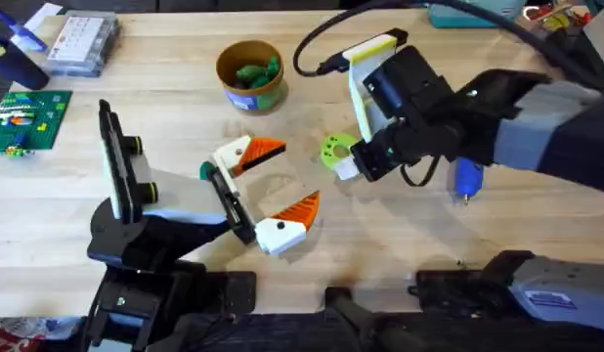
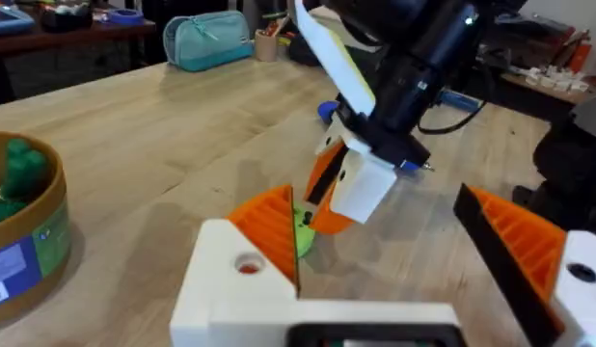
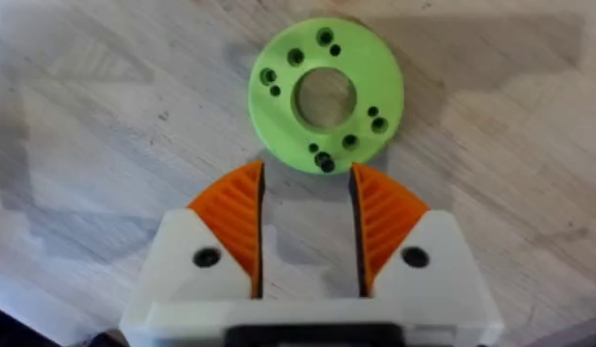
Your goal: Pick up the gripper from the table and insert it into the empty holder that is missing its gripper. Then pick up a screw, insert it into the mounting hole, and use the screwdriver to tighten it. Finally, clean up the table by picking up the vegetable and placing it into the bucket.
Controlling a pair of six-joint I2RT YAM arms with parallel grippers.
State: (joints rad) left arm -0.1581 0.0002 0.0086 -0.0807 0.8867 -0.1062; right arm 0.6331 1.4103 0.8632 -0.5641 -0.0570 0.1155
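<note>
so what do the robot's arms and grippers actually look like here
Both arms are black with grey link covers. Each ends in white fingers with orange ribbed pads: the left gripper and the right gripper, its fingers carrying dark screw holes. A black cable loops behind the right arm's wrist, beside a white and yellow plate.
</note>
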